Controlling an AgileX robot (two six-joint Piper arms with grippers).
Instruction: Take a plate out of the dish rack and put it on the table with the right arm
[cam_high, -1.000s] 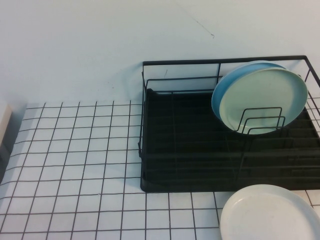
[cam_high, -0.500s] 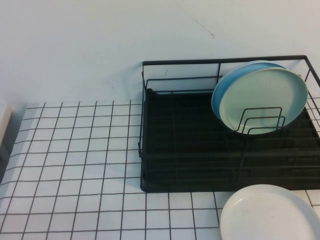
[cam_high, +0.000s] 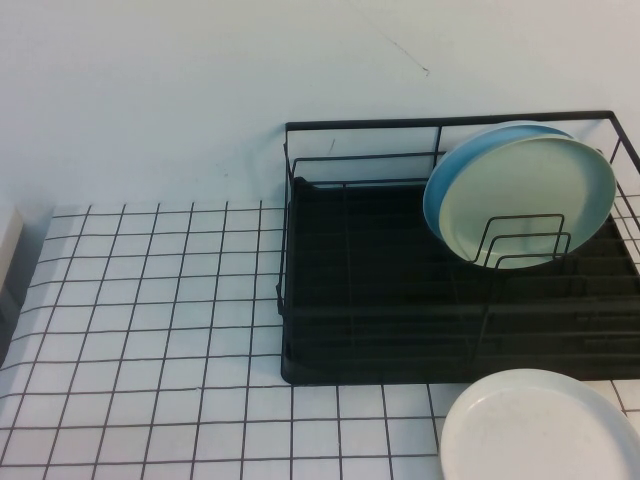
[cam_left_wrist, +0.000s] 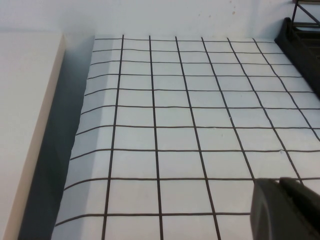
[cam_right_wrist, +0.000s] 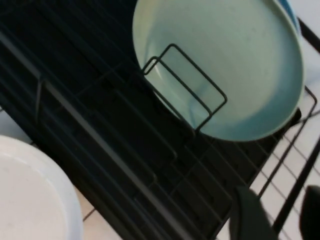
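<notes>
The pale mint-green plate (cam_high: 530, 200) stands on edge in the black wire dish rack (cam_high: 380, 300), leaning against the wire loop dividers at the rack's right end. It also shows in the right wrist view (cam_right_wrist: 220, 65), inside the rack (cam_right_wrist: 100, 110). My right gripper (cam_right_wrist: 282, 217) is open and empty, above the rack's outer edge, apart from the plate. My left gripper (cam_left_wrist: 287, 207) hovers over the gridded table (cam_left_wrist: 175, 125), fingers together and empty. Neither gripper shows in the high view.
A sky-blue plate (cam_high: 440, 190) stands right behind the mint one. A white plate (cam_high: 540, 430) lies flat on the table (cam_high: 150, 320) in front of the rack's right end. A pale block (cam_left_wrist: 25, 125) borders the table's left edge.
</notes>
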